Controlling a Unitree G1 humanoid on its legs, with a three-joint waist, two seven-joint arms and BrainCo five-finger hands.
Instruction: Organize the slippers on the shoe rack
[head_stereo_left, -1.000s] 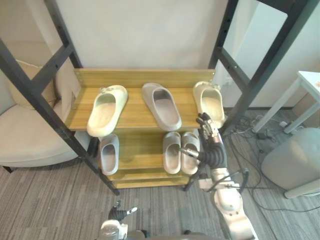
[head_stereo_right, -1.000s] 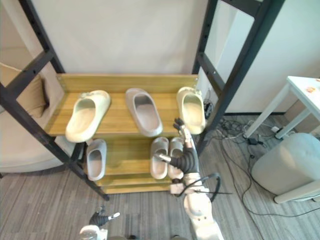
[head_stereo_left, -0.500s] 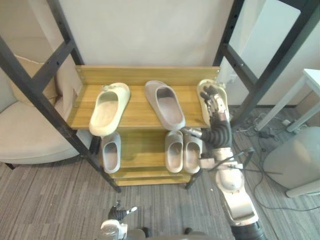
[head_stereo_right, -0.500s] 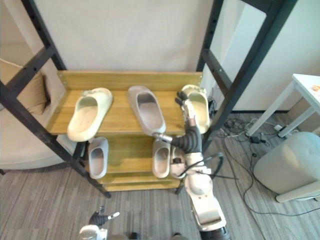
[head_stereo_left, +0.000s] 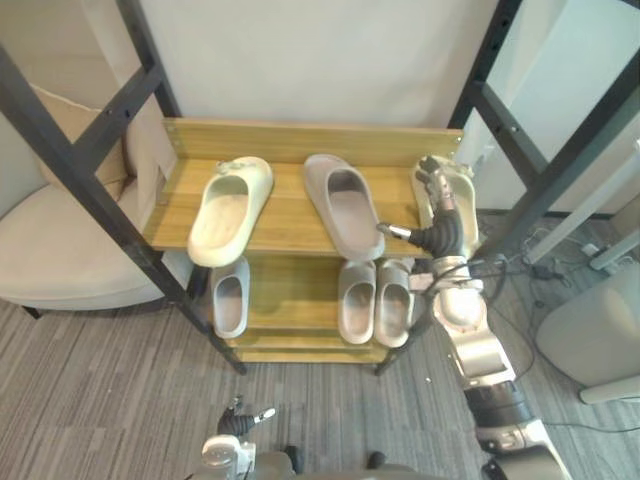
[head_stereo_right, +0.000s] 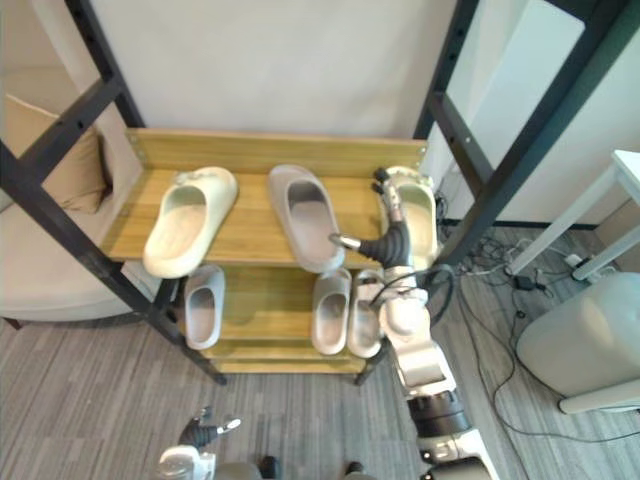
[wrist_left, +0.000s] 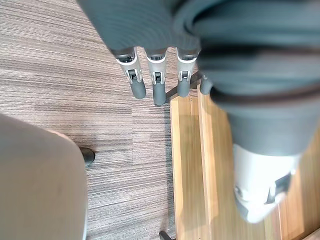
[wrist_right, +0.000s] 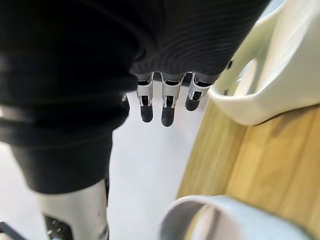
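The right robot hand (head_stereo_left: 441, 207) hangs over the cream moulded foam slipper (head_stereo_right: 421, 205), which lies at the 3 o'clock end of the top shelf of the wooden shoe rack (head_stereo_left: 290, 215). Its fingers are straight, loosely spread and holding nothing; contact is unclear. The left robot hand (wrist_left: 155, 85) hangs low with its fingers straight. The slipper is likely light and flexible. Best hold: across the strap band.

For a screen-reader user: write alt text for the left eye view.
The right hand, fingers straight, reaches over the right cream slipper on the rack's top shelf, beside a grey slipper and a left cream slipper. Three grey slippers sit on the shelf below.
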